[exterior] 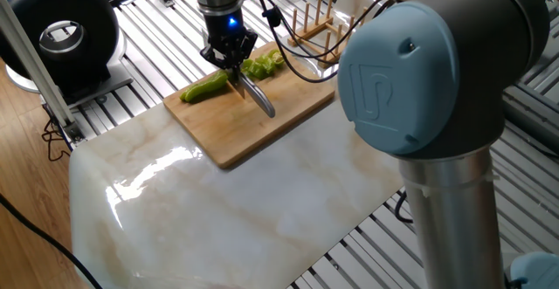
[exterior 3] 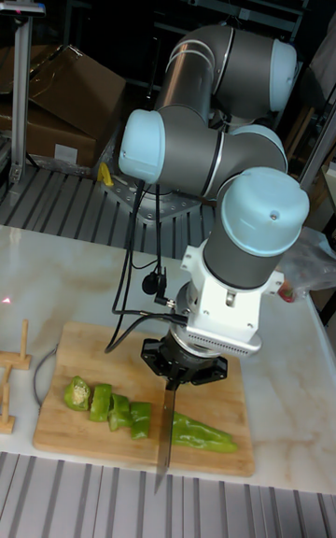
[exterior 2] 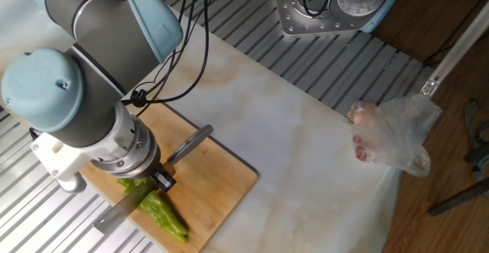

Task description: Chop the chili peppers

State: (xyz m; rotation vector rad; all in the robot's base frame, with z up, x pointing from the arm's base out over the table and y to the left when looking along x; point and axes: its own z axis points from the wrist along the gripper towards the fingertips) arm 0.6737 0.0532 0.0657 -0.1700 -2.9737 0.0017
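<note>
Chopping in progress: gripper (exterior 3: 170, 377) clamps the knife (exterior 3: 163, 435), blade across the chili pepper (exterior 3: 201, 433) mid-board. Slices (exterior 3: 107, 404) lie beside. Next: lift, index toward tip.

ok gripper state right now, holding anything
Gripper: shut on the knife, blade down at the pepper on the board.

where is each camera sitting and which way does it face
One fixed view: high behind the arm's big blue-capped joint, facing the cutting board; claw and knife show.
The other fixed view: overhead from the opposite side, looking down on the board, wrist and plastic bag.
Tall fixed view: low at the board's edge, facing the whole arm.
All share the chili pepper.
</note>
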